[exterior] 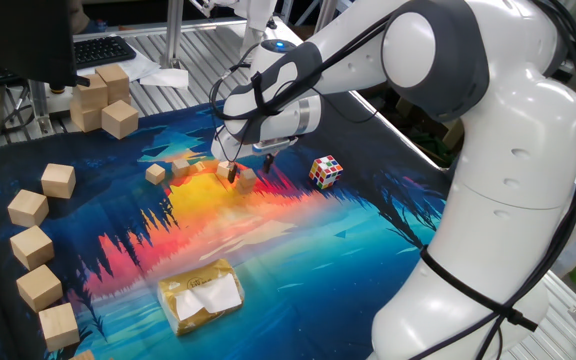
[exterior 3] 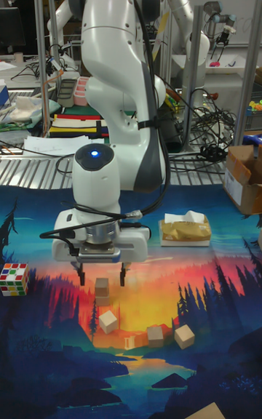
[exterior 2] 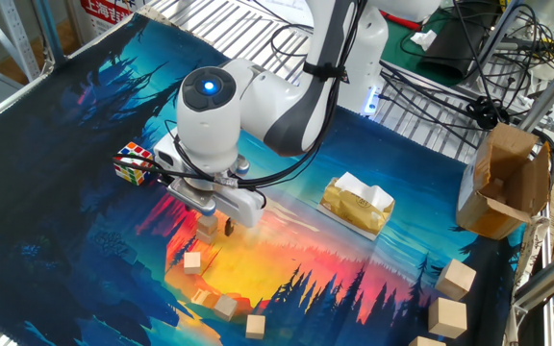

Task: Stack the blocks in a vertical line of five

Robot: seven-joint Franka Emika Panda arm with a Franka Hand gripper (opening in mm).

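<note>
My gripper (exterior 3: 101, 275) hangs low over the mat's orange patch, open, its fingers on either side of one small tan block (exterior 3: 102, 287) without touching it. The same block (exterior: 245, 180) shows below the gripper (exterior: 250, 170) in one fixed view, and again as the block (exterior 2: 206, 231) under the gripper (exterior 2: 214, 225) in the other. Three more small blocks lie loose nearby: one (exterior 3: 108, 321) just in front, two (exterior 3: 155, 333) (exterior 3: 183, 335) further to the right. In one fixed view, loose blocks (exterior: 226, 170) (exterior: 156, 173) lie to the left.
A multicoloured puzzle cube (exterior: 326, 171) (exterior 3: 14, 278) sits on the mat beside the arm. A yellow packet (exterior: 201, 296) (exterior 2: 357, 204) lies on the mat. Large pale wooden cubes (exterior: 30, 245) (exterior: 103, 100) line the mat's edge. A cardboard box (exterior 2: 508, 183) stands on a corner of the mat.
</note>
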